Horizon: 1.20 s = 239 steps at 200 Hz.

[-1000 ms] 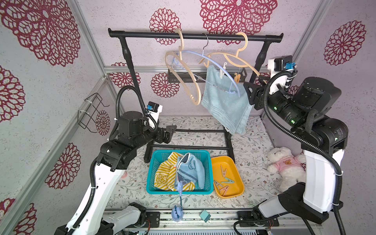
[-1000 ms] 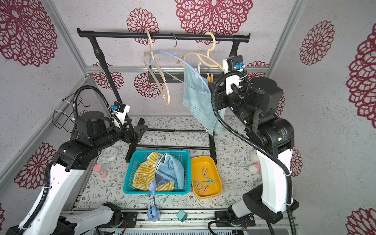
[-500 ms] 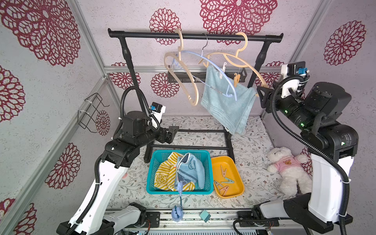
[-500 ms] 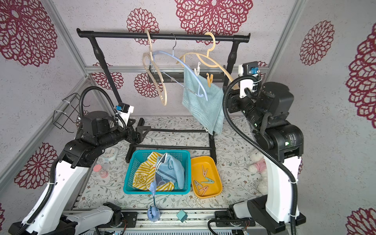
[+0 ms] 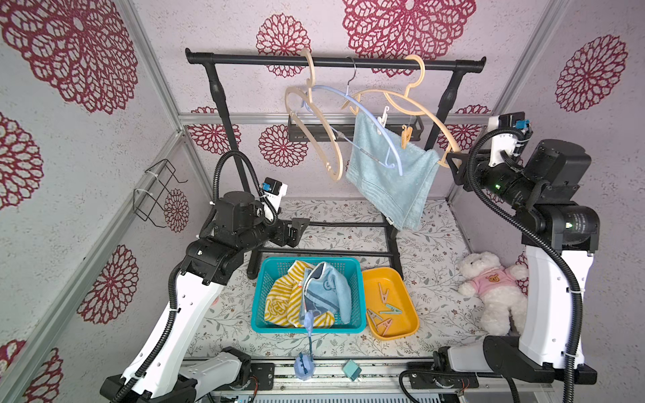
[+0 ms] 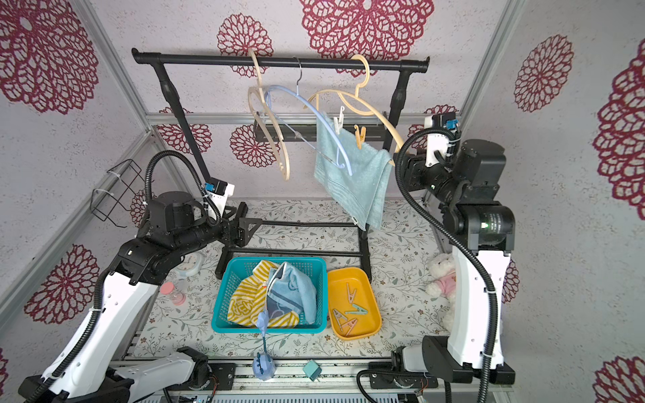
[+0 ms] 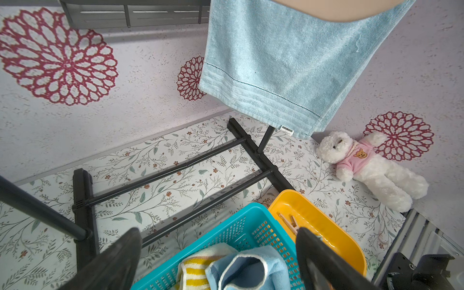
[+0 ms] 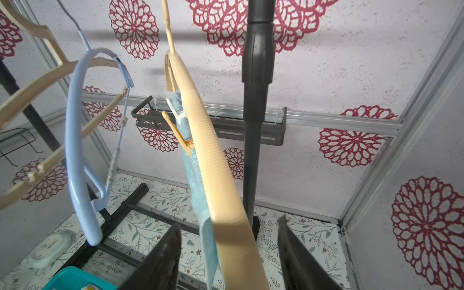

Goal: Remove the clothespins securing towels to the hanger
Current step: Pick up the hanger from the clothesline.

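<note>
Clothespins (image 5: 384,308) lie loose in the yellow tray (image 5: 405,286), just beside the teal basket (image 5: 279,270) that holds two crumpled towels (image 5: 314,300). Behind the basket the left gripper (image 7: 218,232) hovers, jaws wide apart and empty. Farther back, a white clothespin (image 5: 383,117) and an orange-yellow clothespin (image 5: 405,136) pin the light blue towel (image 5: 391,174) to the beige hanger (image 5: 412,104), whose end sits between the parted jaws of the right gripper (image 8: 228,223).

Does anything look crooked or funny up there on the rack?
Yes. The plain light blue terry towel hangs lopsided from the tilted beige plastic hanger, its lower corner drooping far down. A white clothespin and an orange clothespin pin it.
</note>
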Motion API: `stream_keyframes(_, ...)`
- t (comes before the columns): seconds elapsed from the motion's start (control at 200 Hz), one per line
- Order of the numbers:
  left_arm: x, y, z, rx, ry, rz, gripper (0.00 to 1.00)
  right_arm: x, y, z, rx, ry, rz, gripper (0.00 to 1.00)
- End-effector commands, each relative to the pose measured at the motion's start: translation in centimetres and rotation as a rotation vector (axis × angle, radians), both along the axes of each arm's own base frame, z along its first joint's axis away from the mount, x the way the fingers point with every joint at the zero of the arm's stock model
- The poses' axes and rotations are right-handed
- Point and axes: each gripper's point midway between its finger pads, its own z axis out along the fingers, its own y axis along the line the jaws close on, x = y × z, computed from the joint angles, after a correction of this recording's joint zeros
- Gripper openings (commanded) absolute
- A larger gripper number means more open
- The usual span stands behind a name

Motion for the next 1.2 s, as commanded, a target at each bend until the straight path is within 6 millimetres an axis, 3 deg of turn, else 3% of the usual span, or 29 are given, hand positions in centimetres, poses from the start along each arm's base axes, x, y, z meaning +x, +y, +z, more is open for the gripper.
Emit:
stream_keyframes(0.0, 0.6, 0.0, 0.0, -0.014, 0.000, 0.010, 0.97, -1.0, 1.9, 1.8, 0.041, -0.063, 0.123, 0.62)
stream_keyframes(0.14, 0.6, 0.0, -0.2, -0.017, 0.009, 0.014, 0.97, -0.9, 2.6, 1.6, 0.059, -0.069, 0.173, 0.60)
stream_keyframes(0.255, 0.6, -0.1, -0.4, -0.017, 0.015, 0.013, 0.97, -0.3, 2.9, 1.0, 0.071, -0.056, 0.192, 0.49)
stream_keyframes(0.35, 0.6, 0.0, -0.6, -0.015, 0.025, 0.016, 0.97, 0.1, 3.0, 0.8, 0.077, -0.056, 0.196, 0.47)
stream_keyframes(0.926, 0.4, 0.1, -1.6, 0.004, 0.052, 0.013, 0.97, 1.3, 3.1, 1.9, 0.096, -0.105, 0.199, 0.54)
stream_keyframes(1.191, 0.1, 0.1, -1.6, 0.000, 0.052, 0.010, 0.97, 1.7, 3.5, 2.1, 0.084, -0.114, 0.188, 0.51)
